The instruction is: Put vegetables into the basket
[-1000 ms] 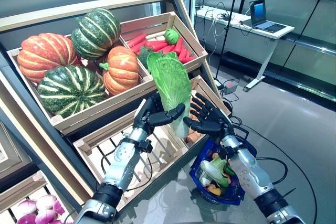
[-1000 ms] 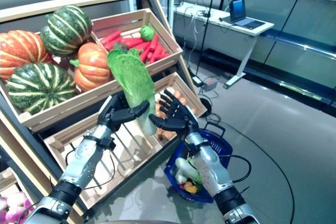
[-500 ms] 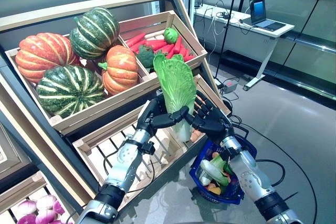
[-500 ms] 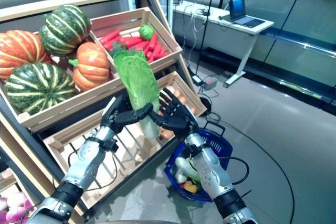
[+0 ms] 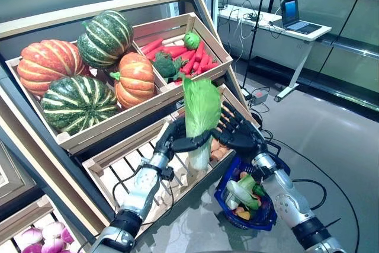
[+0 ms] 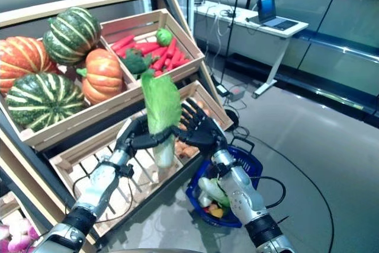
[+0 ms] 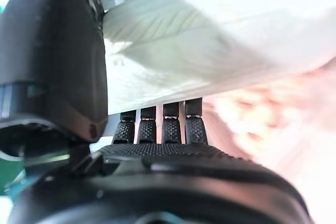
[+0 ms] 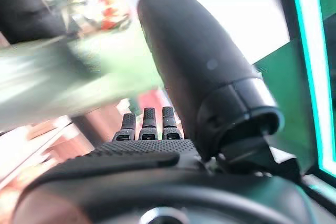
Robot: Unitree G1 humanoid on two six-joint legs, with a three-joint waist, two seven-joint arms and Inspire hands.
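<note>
Left hand (image 5: pixel 172 141) clamps cabbage (image 5: pixel 200 111), now more upright, shifted right; right hand (image 5: pixel 241 137) spread against it.

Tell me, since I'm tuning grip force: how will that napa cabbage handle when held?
Held upright by the left hand, the cabbage seems stiff at its pale stalk; the leafy top probably flexes. It looks top-heavy, so likely to tip unless the right hand steadies it.

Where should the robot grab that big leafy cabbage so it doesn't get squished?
Best at the pale, firm stalk low down, from the two sides. The cabbage stands upright, thin floppy leaves on top, thick white base below. The left hand is curled round that stalk, and the right hand meets it opposite.
</note>
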